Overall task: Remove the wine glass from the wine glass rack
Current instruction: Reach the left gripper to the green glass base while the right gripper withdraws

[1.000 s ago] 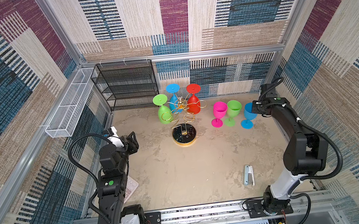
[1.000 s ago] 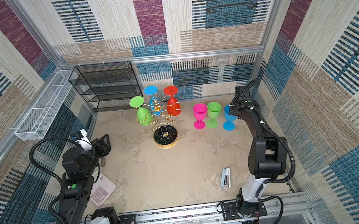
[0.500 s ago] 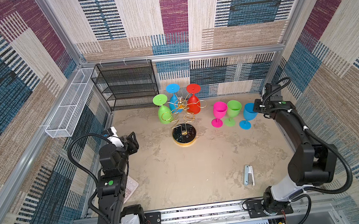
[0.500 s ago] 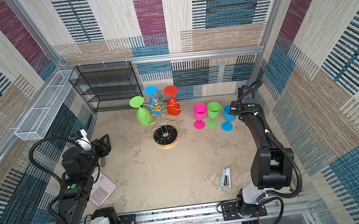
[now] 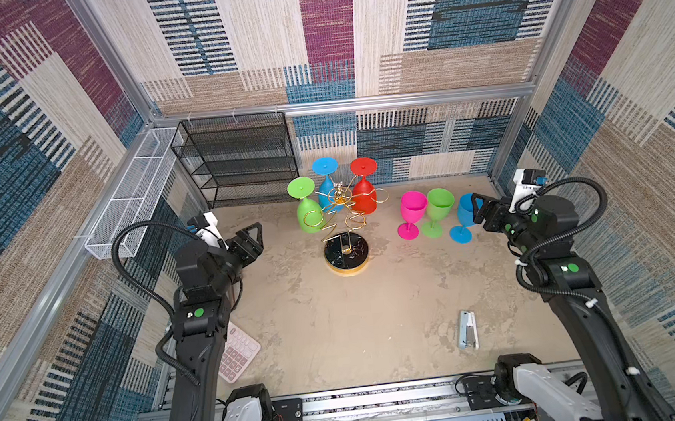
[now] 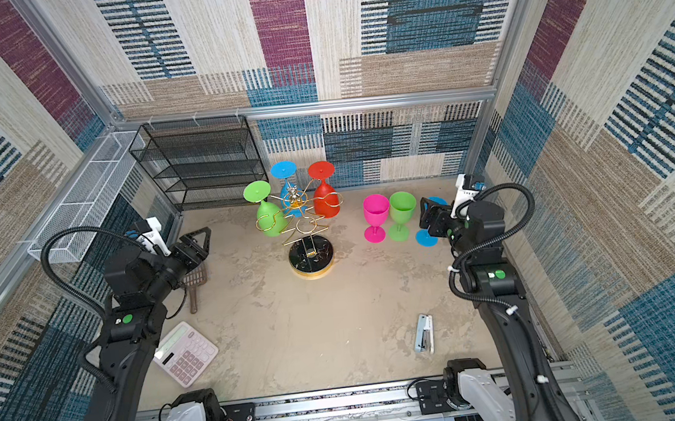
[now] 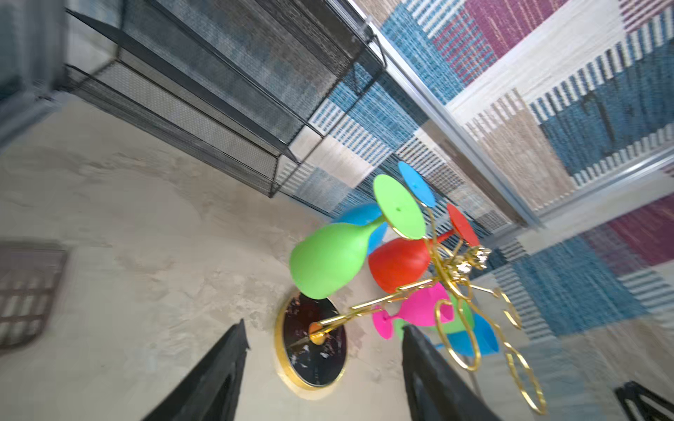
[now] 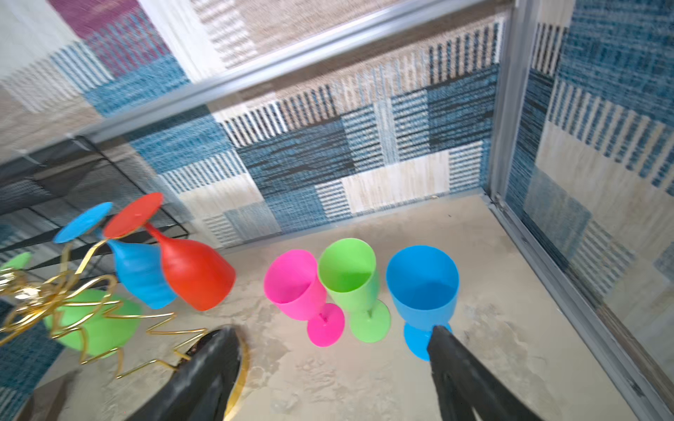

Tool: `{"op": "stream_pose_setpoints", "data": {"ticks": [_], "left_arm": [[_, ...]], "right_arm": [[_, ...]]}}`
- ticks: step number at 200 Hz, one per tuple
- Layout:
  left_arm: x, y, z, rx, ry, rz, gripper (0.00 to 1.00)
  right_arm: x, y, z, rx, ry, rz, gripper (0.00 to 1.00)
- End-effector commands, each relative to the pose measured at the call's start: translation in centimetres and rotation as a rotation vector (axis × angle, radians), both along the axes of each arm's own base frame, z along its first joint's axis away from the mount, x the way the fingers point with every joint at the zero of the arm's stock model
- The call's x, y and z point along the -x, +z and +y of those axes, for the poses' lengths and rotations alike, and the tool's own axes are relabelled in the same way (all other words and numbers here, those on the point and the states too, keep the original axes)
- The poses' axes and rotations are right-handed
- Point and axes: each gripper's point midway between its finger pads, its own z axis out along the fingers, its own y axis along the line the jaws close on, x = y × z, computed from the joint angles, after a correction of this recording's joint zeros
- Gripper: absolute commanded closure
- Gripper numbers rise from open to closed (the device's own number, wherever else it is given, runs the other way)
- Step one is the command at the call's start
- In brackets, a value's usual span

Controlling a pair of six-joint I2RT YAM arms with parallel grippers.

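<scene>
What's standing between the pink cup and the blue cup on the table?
An upright green wine glass stands between the pink wine glass and the upright blue wine glass. Both top views and the right wrist view show it.

Calculator (image 6: 185, 354), stapler (image 6: 423, 333), perhaps a scoop (image 6: 196, 279)

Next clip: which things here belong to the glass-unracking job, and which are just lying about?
Job: wine glass rack; hanging green glass, hanging blue glass, hanging red glass; standing pink glass, standing green glass, standing blue glass, already off.
Lying about: black mesh shelf, white wire basket, calculator, stapler, brown scoop.
</scene>
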Motion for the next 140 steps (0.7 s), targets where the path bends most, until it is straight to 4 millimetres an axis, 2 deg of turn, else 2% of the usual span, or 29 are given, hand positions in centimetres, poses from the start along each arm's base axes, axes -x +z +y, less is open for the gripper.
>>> {"op": "stream_pose_setpoints", "data": {"ticks": [1,31,49,89,121,140], "left_arm": [[-0.1,1.9,-4.1,0.159,-0.270,0.032,0.36],[-2.8,2.2,-5.1,0.221,-0.365,0.089,0.37],[-4.4,2.3,-5.2,0.239,-0.378,0.096,0.37],[-7.6,1.8,-5.5,0.221,-0.382,0.122,0.37],[-9.7,1.2,-6.6,0.189,-0.392,0.141,0.37],[-10.7,0.0,-7.1,0.134,-0.383,0.181,0.38]], "right_arm": [[1.5,1.0,2.6,-0.024,0.125,-0.049,0.10],[3.8,0.3,5.2,0.005,0.251,-0.084,0.00],[4.6,0.0,6.1,0.030,0.309,-0.100,0.01],[5.0,-0.6,8.1,0.088,0.430,-0.139,0.01],[5.2,-1.4,10.9,0.155,0.551,-0.187,0.01],[5.7,-1.3,12.8,0.167,0.610,-0.211,0.01]]}}
